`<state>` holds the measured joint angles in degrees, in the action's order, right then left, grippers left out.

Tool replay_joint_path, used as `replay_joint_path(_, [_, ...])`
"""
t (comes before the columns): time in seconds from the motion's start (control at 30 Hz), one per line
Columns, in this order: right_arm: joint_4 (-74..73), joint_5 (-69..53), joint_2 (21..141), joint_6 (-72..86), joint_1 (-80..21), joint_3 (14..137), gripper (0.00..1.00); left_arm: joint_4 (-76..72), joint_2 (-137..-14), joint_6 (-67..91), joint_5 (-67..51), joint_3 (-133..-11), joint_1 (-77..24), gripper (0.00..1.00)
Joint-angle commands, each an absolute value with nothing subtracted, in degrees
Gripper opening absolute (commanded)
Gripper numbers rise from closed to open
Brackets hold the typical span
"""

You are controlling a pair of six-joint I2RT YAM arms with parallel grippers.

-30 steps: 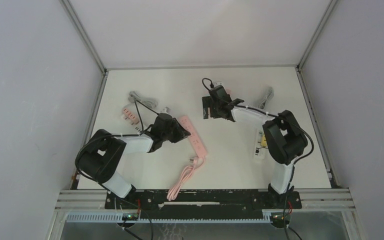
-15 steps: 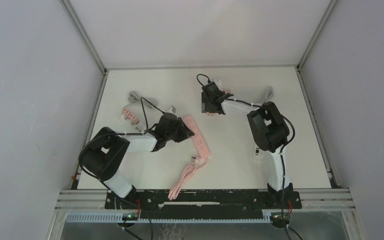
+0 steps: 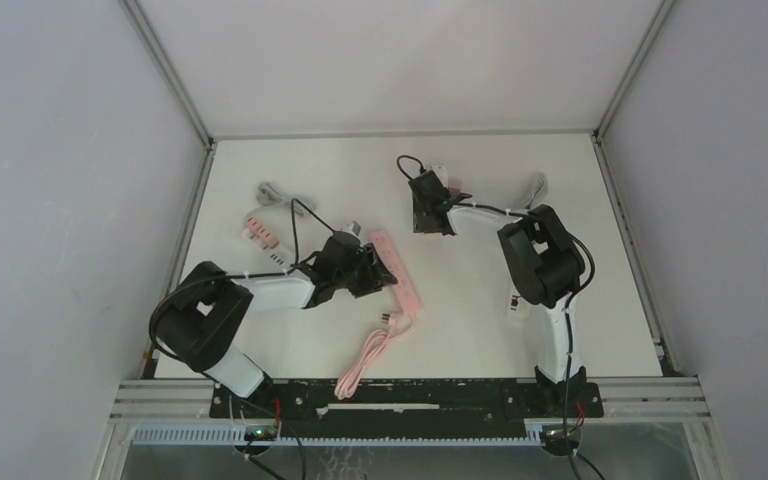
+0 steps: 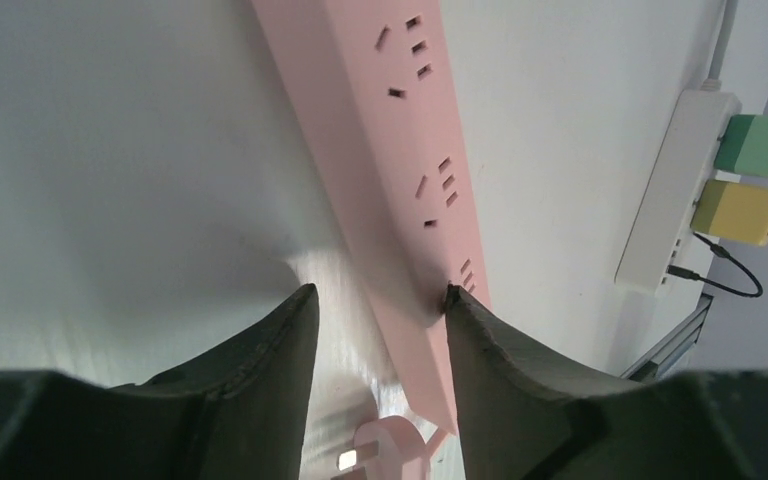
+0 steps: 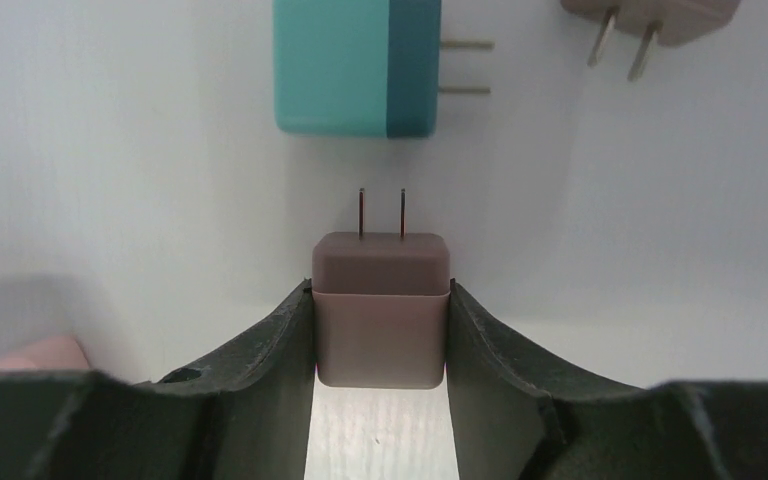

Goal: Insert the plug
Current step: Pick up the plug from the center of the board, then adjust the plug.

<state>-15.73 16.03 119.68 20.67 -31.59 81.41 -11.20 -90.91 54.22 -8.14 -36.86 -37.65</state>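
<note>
Two pincers: my right gripper [image 5: 380,290] clasps the brown plug [image 5: 380,325] by its sides, prongs pointing away toward a teal adapter [image 5: 355,65]. My left gripper [image 4: 378,292] stands parted, one finger touching the pink power strip [image 4: 390,150].

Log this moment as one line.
right gripper: closed on brown plug | left gripper: open beside pink power strip | plug not inserted

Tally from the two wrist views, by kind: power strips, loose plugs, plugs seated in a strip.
Power strips: 2 (pink strip, white strip)
Loose plugs: 4 (brown plug, teal plug, tan plug, pink plug)
Seated plugs: 2 (green plug, yellow plug)
Total: 8
</note>
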Motion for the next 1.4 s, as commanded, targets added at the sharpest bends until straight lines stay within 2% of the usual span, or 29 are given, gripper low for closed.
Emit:
replay_joint_path(0.0, [-14.76, 14.89, 113.89, 17.76, -31.86, 77.61, 0.32, -7.56, -85.35, 51.94, -6.62, -36.10, -37.57, 0.56])
replay_joint_path(0.23, [-12.75, 12.62, 106.13, 14.04, -32.87, 70.82, 0.30, -5.56, -76.12, 51.08, -5.52, -33.27, -33.85, 0.60])
replay_joint_path(0.57, [-11.15, 8.07, 90.33, 7.06, -37.25, 60.22, 0.30, -0.40, -64.38, 47.86, -7.32, -33.28, -30.79, 0.60])
replay_joint_path(0.93, [-10.88, -2.21, 75.47, -3.89, -44.45, 54.33, 0.30, 3.11, -56.88, 46.30, -20.04, -36.55, -28.13, 0.61])
replay_joint_path(1.37, [-10.63, -9.23, 71.82, -12.33, -51.23, 54.16, 0.31, -2.05, -54.69, 48.52, -34.06, -36.44, -28.10, 0.62])
